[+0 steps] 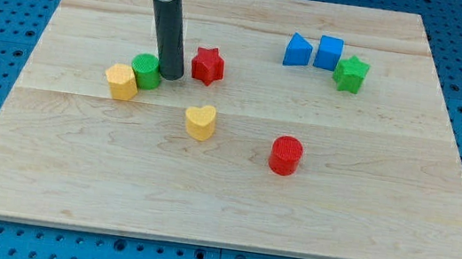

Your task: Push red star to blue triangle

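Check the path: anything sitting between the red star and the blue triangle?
Nothing. In the camera view the board is bare wood between the red star and the blue triangle. My tip sits just at the star's left, beside the green cylinder.

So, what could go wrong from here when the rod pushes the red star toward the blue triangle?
1. My tip sits between the green round block and the red star block; it may nudge the green one.
2. An off-centre push could spin the star away.
3. The blue cube touches the blue triangle block; overshoot may scatter both.
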